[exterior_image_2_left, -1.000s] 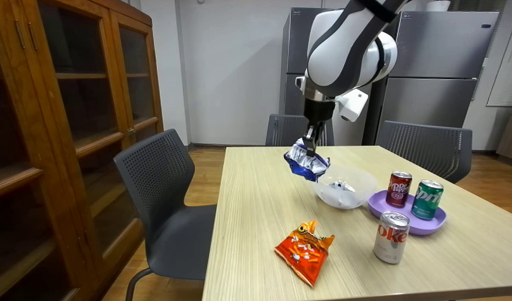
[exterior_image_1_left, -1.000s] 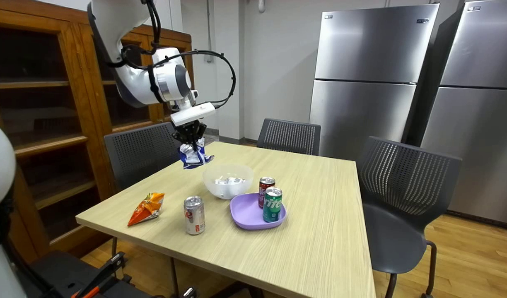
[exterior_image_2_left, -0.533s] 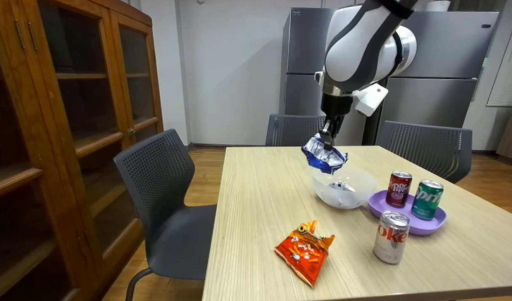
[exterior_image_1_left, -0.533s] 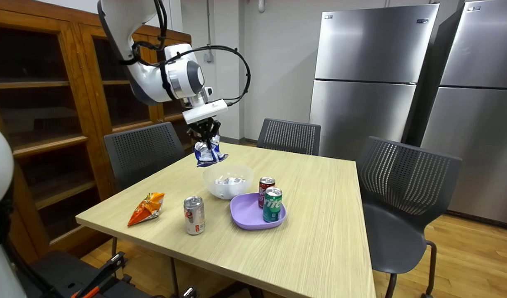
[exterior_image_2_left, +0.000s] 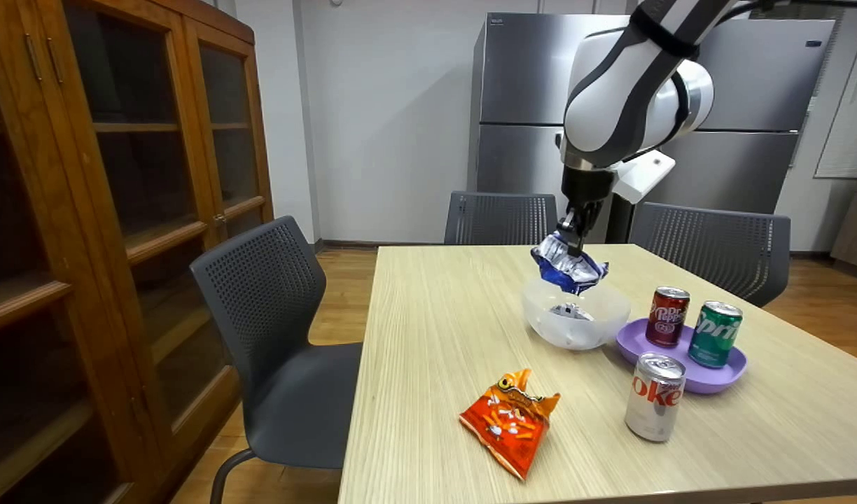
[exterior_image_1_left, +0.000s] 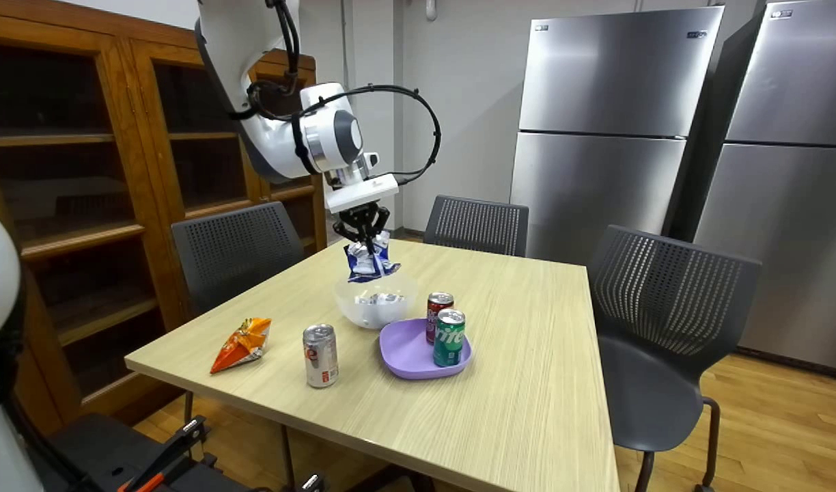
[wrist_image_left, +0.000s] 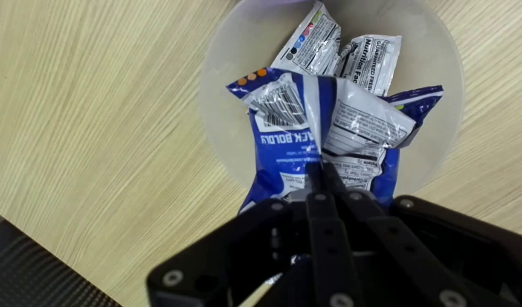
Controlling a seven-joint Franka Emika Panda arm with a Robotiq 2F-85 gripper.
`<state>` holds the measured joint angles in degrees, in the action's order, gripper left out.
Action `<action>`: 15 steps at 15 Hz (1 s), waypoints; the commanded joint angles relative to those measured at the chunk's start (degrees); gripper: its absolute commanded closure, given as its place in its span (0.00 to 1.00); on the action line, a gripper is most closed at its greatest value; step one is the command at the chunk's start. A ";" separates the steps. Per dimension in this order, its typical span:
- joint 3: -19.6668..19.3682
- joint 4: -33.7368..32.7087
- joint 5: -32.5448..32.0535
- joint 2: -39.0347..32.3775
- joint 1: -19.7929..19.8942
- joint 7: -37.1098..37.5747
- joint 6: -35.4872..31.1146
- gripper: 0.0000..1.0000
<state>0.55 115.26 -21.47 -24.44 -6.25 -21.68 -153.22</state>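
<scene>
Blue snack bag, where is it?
Right of centre in an exterior view, the blue snack bag hangs from the gripper, above the white bowl.

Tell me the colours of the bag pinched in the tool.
The bag is mainly blue and white, with black print; best seen in the wrist view.

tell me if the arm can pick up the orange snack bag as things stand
Probably not: the gripper is pinching the blue bag, which it would have to release first. Otherwise the way looks free, since the orange snack bag lies on the table with nothing seen covering it.
</scene>
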 commanded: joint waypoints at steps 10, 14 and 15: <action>0.35 -9.89 0.50 -11.42 -0.04 2.64 6.40 1.00; 0.52 -10.89 0.62 -12.93 -0.09 2.71 7.66 1.00; 0.61 -11.03 0.63 -13.13 -0.09 2.69 7.96 1.00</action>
<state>0.53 106.49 -21.46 -36.32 -6.25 -20.08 -148.30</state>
